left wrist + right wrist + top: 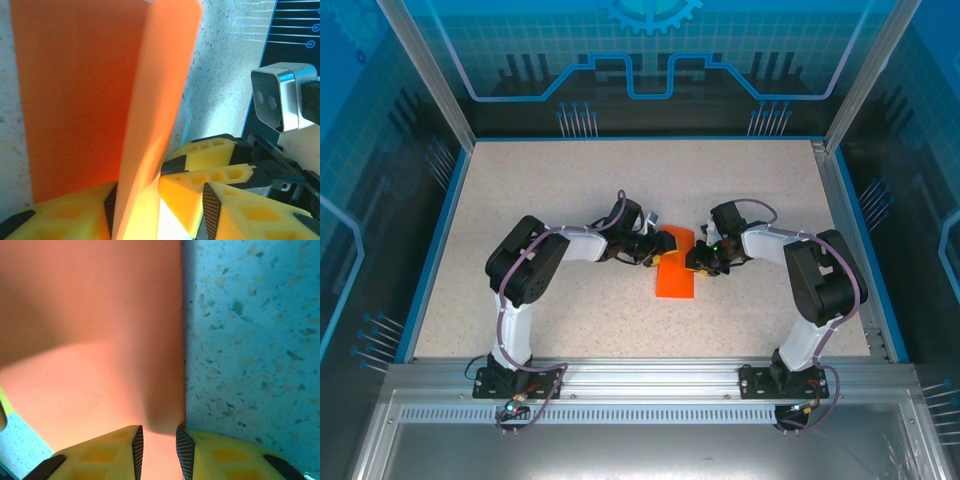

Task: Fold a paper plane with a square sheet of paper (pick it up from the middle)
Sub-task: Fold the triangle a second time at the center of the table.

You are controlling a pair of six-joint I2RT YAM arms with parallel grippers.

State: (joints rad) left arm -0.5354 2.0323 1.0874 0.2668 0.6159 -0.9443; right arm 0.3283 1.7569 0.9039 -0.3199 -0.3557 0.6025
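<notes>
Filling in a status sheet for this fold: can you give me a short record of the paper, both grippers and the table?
paper: square sheet of paper, orange, one flap raised
left gripper: fingers apart, flap between them
right gripper: fingers partly open on the sheet
table: speckled; sheet lies mid-table

A flat beige tabletop speckled with dark flecks point(570, 180) lies inside a narrow blue border strip point(433, 240). Along its near edge runs a ribbed silver aluminium rail point(650, 375). Slanted silver metal posts point(425, 70) frame translucent blue wall panels, the back panel point(740, 50) printed with pale line patterns and a gear outline. The right wrist view shows the same speckled surface point(250, 340) close up, tinted blue.
</notes>
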